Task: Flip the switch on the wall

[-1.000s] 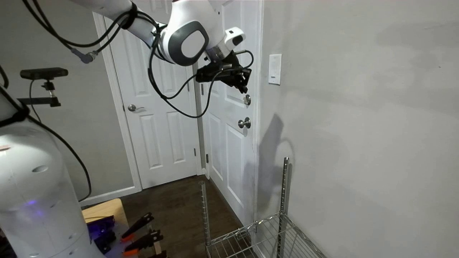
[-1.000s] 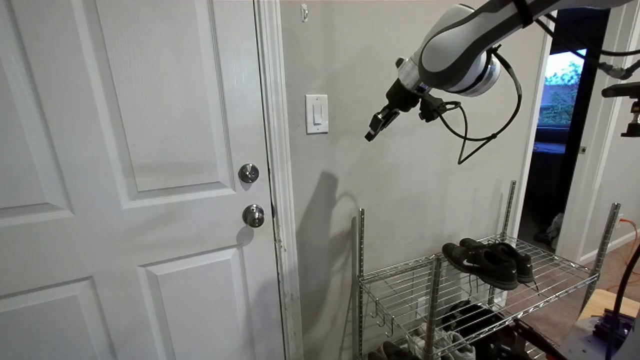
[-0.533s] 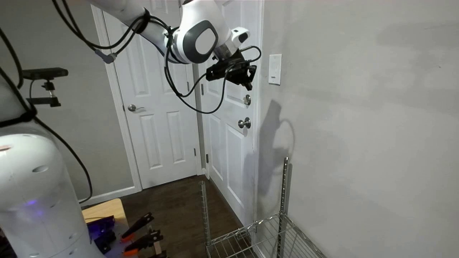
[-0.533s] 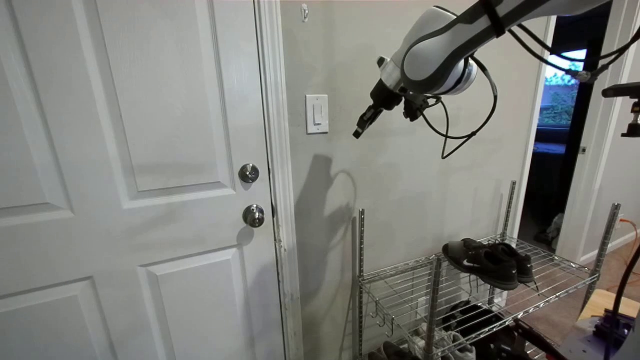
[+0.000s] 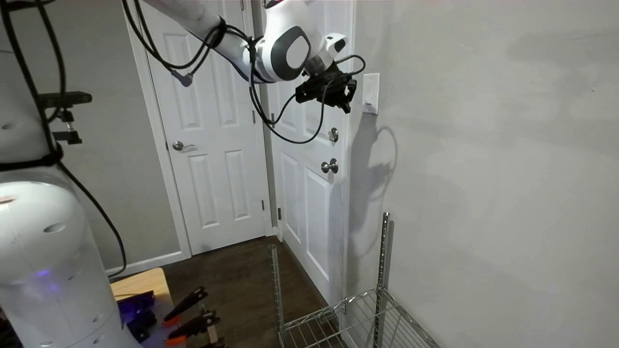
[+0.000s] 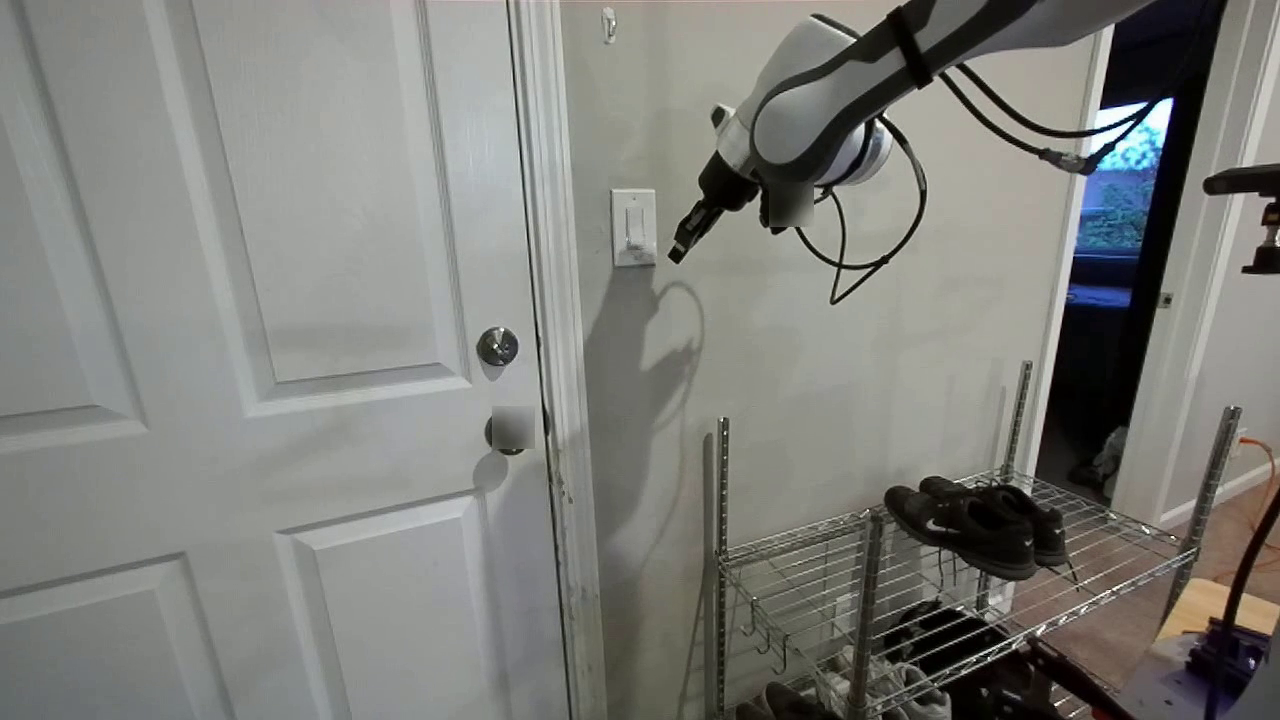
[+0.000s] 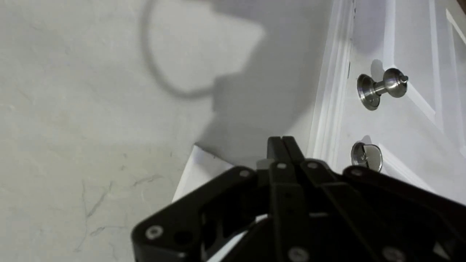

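Note:
The switch is a white upright plate with a rocker in its middle, in both exterior views (image 5: 371,91) (image 6: 622,228). It sits on the light grey wall (image 5: 483,169) beside the door frame. In the wrist view a corner of the switch plate (image 7: 202,165) shows left of my fingers; its rocker is hidden behind the gripper. My black gripper (image 7: 283,139) is shut with its fingertips together and nothing between them. In an exterior view the gripper (image 6: 677,254) points down and left, just right of the plate's lower edge. I cannot tell the exact gap to the wall.
A white panelled door (image 6: 330,300) with a deadbolt (image 6: 497,347) and a round knob (image 5: 330,166) is beside the switch. A wire rack (image 6: 950,600) with black shoes (image 6: 975,525) stands below against the wall. Cables (image 5: 290,140) hang from the arm.
My gripper has moved towards the switch and slightly up: rightward in an exterior view, leftward in another. Its shadow has climbed to the plate's lower part. The switch plate has not moved.

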Motion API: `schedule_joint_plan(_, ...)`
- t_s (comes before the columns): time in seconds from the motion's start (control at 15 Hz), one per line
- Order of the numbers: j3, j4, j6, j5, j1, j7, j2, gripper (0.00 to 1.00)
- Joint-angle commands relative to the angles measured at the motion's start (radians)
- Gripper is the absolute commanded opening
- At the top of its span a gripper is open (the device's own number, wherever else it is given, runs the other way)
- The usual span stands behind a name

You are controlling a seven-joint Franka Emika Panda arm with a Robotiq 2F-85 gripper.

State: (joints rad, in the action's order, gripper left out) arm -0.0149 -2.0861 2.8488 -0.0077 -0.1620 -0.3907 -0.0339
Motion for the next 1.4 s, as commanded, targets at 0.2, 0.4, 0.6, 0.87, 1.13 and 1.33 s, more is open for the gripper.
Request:
schedule_joint_plan(0.2,0.047,0.18,0.019,-0.111,0.039,0.067,0.145,0.04)
schedule_joint_plan(0.4,0.039,0.234,0.034,-0.173,0.04,0.11,0.189,0.04)
schedule_joint_plan(0.6,-0.027,0.276,0.061,-0.277,-0.008,0.184,0.224,0.04)
schedule_joint_plan(0.87,-0.08,0.316,0.088,-0.402,-0.04,0.285,0.26,0.04)
schedule_joint_plan(1.13,-0.102,0.309,0.084,-0.451,-0.06,0.359,0.258,0.04)
schedule_joint_plan(1.33,-0.097,0.285,0.071,-0.423,-0.059,0.376,0.24,0.04)
